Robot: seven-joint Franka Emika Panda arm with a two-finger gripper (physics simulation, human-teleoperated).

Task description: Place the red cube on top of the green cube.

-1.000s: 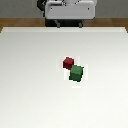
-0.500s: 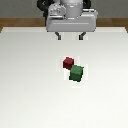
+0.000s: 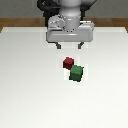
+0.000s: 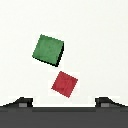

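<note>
Nothing of the stacking was done yet — the red cube (image 3: 68, 63) sat on the white worktop (image 3: 30, 95), touching or nearly touching the green cube (image 3: 76, 73), which lay at about five o'clock from it in the exterior view. The end effector (image 3: 69, 46) hung above and beyond them at roughly twelve o'clock, fingers spread and empty. Approach, grasp, lift and placing all remained. No containers were in sight.

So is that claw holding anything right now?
Gripper: open, holding nothing; the red cube and green cube sit on the table.
</note>
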